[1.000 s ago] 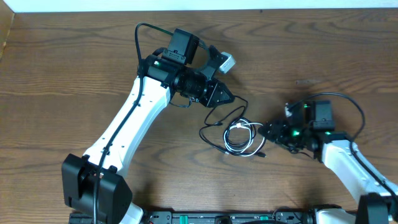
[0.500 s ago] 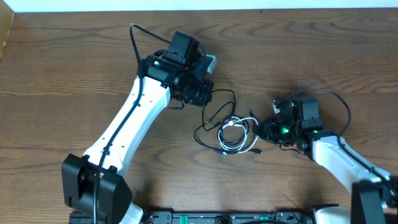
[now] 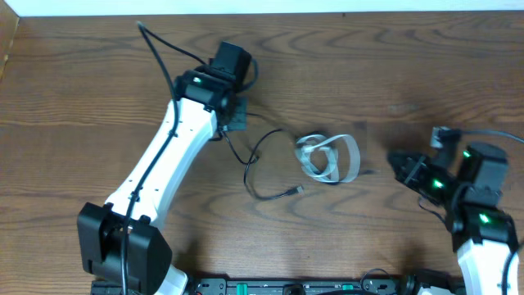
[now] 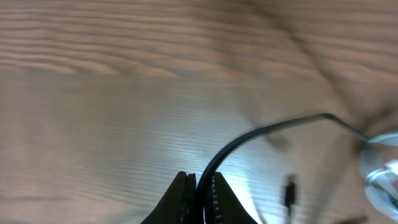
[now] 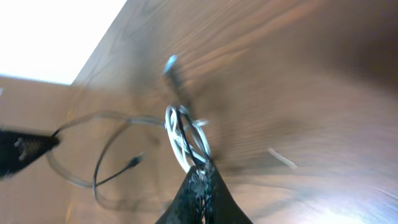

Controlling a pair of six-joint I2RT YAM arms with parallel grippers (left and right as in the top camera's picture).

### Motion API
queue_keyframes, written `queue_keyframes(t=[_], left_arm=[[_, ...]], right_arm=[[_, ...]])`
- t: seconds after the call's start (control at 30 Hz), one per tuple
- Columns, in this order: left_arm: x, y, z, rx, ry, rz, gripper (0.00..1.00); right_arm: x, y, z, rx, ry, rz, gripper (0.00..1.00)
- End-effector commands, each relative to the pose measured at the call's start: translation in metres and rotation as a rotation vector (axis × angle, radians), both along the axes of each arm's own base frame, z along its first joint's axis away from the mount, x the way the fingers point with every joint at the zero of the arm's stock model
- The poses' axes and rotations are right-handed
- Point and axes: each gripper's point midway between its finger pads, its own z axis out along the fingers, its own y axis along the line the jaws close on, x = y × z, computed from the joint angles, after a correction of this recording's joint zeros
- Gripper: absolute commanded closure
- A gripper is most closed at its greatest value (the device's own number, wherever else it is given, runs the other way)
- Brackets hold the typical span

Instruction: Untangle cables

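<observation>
On the table [image 3: 82, 82], left pincer [image 4: 199, 182] clamps the black cable [image 4: 261, 132]; right pincer [image 5: 201, 176], pressed together, faces the white cable [image 3: 326, 156]

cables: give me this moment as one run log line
left hand: shut on black cable | right hand: shut, grip unclear | white cable: coiled in the air, blurred

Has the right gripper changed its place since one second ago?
Yes. The right gripper has moved right, farther from the left arm's fixed base.
</observation>
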Motion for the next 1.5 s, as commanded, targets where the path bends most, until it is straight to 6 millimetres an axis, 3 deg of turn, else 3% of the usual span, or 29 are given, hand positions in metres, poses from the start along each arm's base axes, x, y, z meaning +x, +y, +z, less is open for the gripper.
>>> queue_keyframes(t=[0.0, 0.13, 0.23, 0.27, 0.3, 0.37, 0.43, 0.53, 0.77, 1.1, 1.3, 1.47], left_arm=[[0.008, 0.037, 0.003, 0.070, -0.031, 0.126, 0.90], [0.008, 0.037, 0.000, -0.002, -0.006, 0.130, 0.90], [0.004, 0.005, -0.004, -0.133, 0.045, -0.042, 0.90], [0.002, -0.007, -0.004, -0.178, 0.058, -0.114, 0.90], [-0.003, -0.030, -0.004, -0.262, 0.078, -0.224, 0.90], [-0.008, -0.049, -0.002, -0.329, 0.088, -0.310, 0.90], [-0.011, -0.056, -0.001, -0.352, 0.092, -0.337, 0.90], [-0.013, -0.060, -0.001, -0.355, 0.096, -0.347, 0.90], [-0.014, -0.060, -0.001, -0.358, 0.102, -0.336, 0.90], [-0.014, -0.060, -0.001, -0.361, 0.103, -0.325, 0.90], [-0.014, -0.060, -0.001, -0.362, 0.103, -0.324, 0.90], [-0.014, -0.060, -0.001, -0.362, 0.103, -0.321, 0.90]], right_arm=[[-0.005, -0.035, 0.007, -0.105, -0.021, -0.142, 0.99], [-0.010, -0.039, 0.003, -0.119, 0.000, -0.155, 0.99], [-0.008, -0.033, 0.004, -0.116, -0.018, -0.101, 0.99], [-0.006, -0.029, 0.006, -0.108, -0.033, -0.073, 0.95], [-0.003, -0.021, 0.007, -0.082, -0.054, -0.019, 0.77], [0.001, -0.011, 0.007, -0.055, -0.068, 0.042, 0.57], [0.006, -0.001, 0.004, -0.034, -0.068, 0.088, 0.48], [0.017, 0.017, -0.001, -0.012, -0.076, 0.163, 0.43], [0.049, 0.081, -0.023, 0.050, -0.090, 0.329, 0.58], [0.080, 0.156, -0.088, 0.115, 0.082, 0.405, 0.59], [0.096, 0.197, -0.108, 0.110, 0.118, 0.488, 0.58], [0.102, 0.217, -0.127, 0.101, 0.174, 0.473, 0.62]])
